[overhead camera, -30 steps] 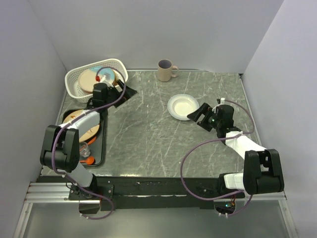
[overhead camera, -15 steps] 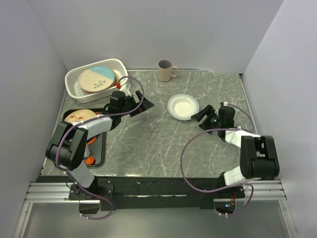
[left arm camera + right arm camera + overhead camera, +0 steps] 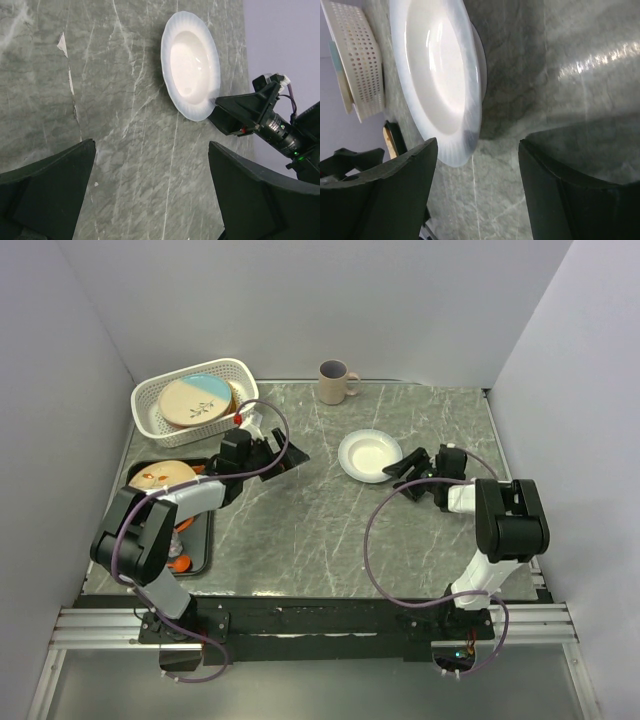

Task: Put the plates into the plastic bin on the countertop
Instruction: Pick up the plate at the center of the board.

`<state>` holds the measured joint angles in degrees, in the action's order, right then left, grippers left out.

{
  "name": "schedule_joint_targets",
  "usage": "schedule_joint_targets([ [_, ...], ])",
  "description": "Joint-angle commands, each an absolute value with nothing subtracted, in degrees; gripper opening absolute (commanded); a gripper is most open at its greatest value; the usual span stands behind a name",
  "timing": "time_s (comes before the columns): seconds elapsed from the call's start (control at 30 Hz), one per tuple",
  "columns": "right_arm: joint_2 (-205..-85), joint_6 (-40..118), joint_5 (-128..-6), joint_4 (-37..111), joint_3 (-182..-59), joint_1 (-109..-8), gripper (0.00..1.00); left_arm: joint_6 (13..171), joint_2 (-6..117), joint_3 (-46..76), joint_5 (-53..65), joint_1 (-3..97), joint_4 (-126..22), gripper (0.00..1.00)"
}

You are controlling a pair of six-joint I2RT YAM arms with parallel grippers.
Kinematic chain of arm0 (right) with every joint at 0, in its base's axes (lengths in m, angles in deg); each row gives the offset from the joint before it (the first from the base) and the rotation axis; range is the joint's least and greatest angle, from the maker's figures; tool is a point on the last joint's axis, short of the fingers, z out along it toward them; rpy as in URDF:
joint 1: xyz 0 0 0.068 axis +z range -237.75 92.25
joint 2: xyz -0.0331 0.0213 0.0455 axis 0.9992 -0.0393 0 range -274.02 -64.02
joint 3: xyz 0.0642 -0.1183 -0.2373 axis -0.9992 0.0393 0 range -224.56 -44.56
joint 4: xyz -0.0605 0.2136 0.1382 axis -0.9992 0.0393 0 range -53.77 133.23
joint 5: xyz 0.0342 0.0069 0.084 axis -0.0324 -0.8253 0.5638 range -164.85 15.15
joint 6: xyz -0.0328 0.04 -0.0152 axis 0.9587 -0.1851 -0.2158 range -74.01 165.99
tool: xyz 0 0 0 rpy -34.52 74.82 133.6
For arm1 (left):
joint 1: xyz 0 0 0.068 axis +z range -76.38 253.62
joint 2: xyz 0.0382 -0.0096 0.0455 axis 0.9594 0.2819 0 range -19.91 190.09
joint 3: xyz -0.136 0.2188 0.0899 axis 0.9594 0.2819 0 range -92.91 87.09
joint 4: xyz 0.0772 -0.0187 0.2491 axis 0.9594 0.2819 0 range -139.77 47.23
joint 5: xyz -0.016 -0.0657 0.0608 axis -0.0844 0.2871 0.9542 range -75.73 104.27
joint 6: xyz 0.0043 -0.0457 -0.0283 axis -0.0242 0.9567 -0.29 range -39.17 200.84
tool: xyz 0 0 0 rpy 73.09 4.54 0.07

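A pale white-blue plate [image 3: 370, 455] lies on the grey-green marble countertop [image 3: 330, 520]. My right gripper [image 3: 408, 466] is open at the plate's right rim; in the right wrist view the near rim [image 3: 465, 135] sits just off the gap between my fingers [image 3: 477, 185]. My left gripper [image 3: 280, 454] is open and empty over bare countertop, left of the plate; its view shows the plate [image 3: 190, 65] ahead of the gripper [image 3: 150, 190]. The white perforated bin [image 3: 150, 410] at the far left holds a peach-and-teal plate with a twig [image 3: 195, 400]. A tan plate [image 3: 160, 475] lies on the black tray.
A beige mug [image 3: 335, 382] stands at the back centre. The flat black tray [image 3: 200, 540] at the near left also holds small items, one of them orange [image 3: 178, 562]. Grey walls close in the left, back and right sides.
My left gripper has left the bin and swung right over the countertop, empty. My right gripper has come down at the pale plate's rim.
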<state>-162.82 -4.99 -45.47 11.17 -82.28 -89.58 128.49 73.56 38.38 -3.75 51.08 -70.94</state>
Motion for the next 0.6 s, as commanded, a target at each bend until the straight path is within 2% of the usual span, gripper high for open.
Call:
schedule_joint_targets([
  [0.0,-165.3,-6.7,-45.1,7.6,-84.5,-89.9,0.72,127.6,70.3,38.8,-3.0,50.8,-72.3,0.99],
  [0.57,-166.0,-4.5,-49.5,11.5,-87.2,-89.2,0.63,129.6,71.1,40.7,-4.2,50.8,-75.9,0.99],
])
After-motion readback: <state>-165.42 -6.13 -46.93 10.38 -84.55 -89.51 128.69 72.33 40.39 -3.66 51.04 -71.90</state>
